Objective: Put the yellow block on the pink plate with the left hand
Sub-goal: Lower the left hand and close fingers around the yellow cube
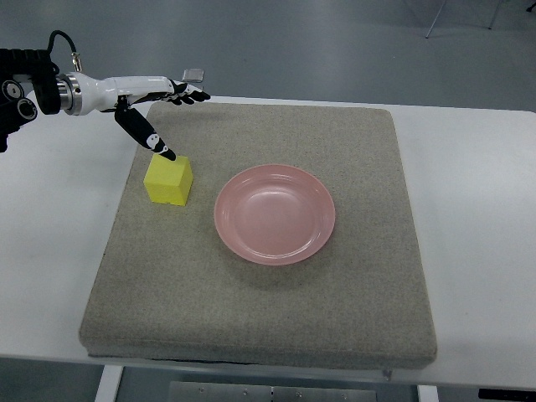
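Observation:
A yellow block (pixel 168 180) sits on the grey mat (pixel 260 318), just left of the empty pink plate (pixel 275 213). My left hand (pixel 163 105) reaches in from the upper left and hovers over the block's far side. Its fingers are spread and hold nothing. The thumb tip (pixel 166 153) points down, close to the block's top back edge. The other fingers (pixel 191 94) stretch out to the right, well above the block. The right arm does not show.
The mat lies on a white table (pixel 477 209). Grey floor and chair legs (pixel 435 21) show beyond the table's far edge.

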You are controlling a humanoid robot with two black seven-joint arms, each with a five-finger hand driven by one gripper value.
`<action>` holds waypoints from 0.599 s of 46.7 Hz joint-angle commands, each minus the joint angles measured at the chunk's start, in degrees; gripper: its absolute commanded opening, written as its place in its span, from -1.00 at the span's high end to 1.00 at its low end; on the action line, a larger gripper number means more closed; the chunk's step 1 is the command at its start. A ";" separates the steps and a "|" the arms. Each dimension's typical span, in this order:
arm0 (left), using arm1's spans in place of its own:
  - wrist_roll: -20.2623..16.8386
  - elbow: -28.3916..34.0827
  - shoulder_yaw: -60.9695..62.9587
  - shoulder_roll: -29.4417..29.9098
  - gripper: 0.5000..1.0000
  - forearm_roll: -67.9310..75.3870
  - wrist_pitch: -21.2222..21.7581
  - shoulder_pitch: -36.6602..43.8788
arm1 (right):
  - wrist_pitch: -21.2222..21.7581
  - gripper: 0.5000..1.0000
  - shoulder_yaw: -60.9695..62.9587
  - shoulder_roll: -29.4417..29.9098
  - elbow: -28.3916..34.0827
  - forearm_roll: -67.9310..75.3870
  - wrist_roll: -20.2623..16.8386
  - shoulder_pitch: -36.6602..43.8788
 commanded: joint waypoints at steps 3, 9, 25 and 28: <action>-0.49 0.13 0.02 0.00 -0.95 4.98 0.09 -0.07 | 0.00 -0.69 0.00 0.00 0.01 0.00 0.00 -0.04; -2.33 -0.05 -0.07 0.09 -0.95 10.26 0.18 -0.25 | 0.00 -0.69 0.00 0.00 0.01 0.00 0.00 0.05; -5.32 -1.01 0.02 1.49 -0.95 18.87 0.18 0.10 | 0.00 -0.69 0.00 0.00 0.01 0.00 0.00 -0.04; -6.37 -1.54 0.02 2.28 -0.95 20.81 0.18 0.28 | 0.00 -0.69 0.00 0.00 0.01 0.00 0.00 0.05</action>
